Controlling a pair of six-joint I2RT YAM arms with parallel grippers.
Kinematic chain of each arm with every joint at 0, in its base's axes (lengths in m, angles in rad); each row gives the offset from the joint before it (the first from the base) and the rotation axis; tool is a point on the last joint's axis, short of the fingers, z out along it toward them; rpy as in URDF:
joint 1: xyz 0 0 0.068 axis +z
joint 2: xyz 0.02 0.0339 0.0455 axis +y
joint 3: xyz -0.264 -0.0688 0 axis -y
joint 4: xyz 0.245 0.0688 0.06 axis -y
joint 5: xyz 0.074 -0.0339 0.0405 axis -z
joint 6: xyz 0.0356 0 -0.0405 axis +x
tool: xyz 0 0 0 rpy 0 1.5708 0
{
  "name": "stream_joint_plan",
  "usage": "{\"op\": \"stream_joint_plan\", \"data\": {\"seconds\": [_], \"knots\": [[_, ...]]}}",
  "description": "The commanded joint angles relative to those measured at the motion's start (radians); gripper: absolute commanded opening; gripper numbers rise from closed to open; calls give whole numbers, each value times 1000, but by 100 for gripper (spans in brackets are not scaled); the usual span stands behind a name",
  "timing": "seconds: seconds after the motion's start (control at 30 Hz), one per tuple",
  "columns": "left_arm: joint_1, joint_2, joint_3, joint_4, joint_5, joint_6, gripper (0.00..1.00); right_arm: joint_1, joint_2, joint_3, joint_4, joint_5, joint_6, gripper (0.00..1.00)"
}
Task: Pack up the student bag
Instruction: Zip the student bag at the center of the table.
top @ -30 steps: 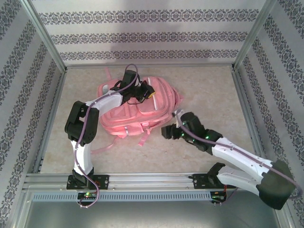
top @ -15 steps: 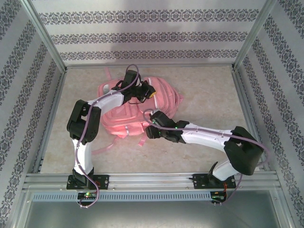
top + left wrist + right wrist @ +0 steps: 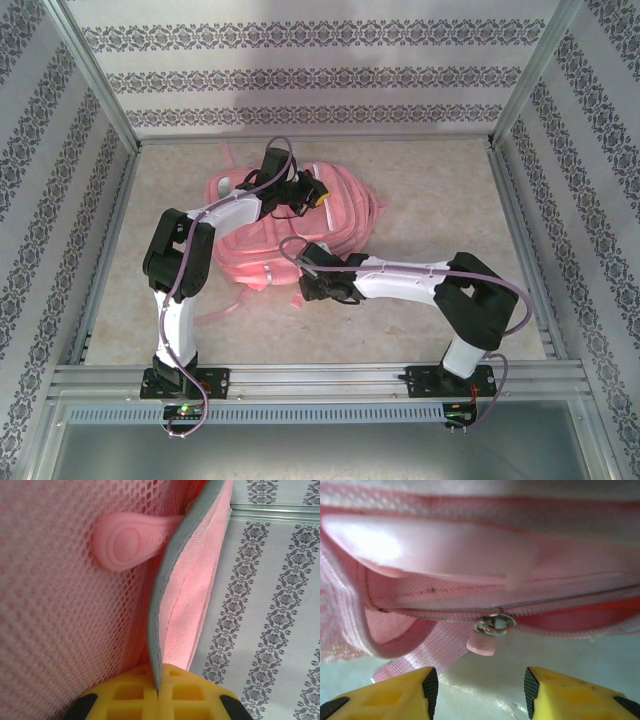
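The student bag [image 3: 345, 218], a large pink backpack, lies in the middle of the table. My left gripper [image 3: 316, 197] is over its far part, shut on a grey trim strip [image 3: 159, 605] that edges a pink fabric flap. A pink rubber tab [image 3: 125, 542] lies on the mesh beside it. My right gripper [image 3: 306, 290] sits low at the bag's near edge. It is open, with its yellow fingers [image 3: 395, 700] on either side of bare table. Just ahead of it is a metal zip slider [image 3: 494, 623] with a small pink pull [image 3: 481, 646], and neither finger touches it.
A pink strap [image 3: 427, 652] runs under the bag toward the right gripper's left finger. More straps trail onto the table [image 3: 440, 215] at the bag's near left [image 3: 215, 312]. Metal frame posts and patterned walls [image 3: 300, 75] enclose the table on three sides.
My right arm has swung left across the table to the bag's near edge, and its jaws have narrowed. The left gripper has kept its grip in place.
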Motion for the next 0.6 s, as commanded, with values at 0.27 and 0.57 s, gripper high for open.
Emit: {"op": "stream_joint_plan", "data": {"seconds": [0.27, 0.57], "knots": [[31, 30, -19, 59, -14, -40, 0, 11, 125, 132, -68, 67, 25, 43], [32, 26, -27, 51, -11, -28, 0, -3, 119, 148, -100, 124, 12, 12]]}}
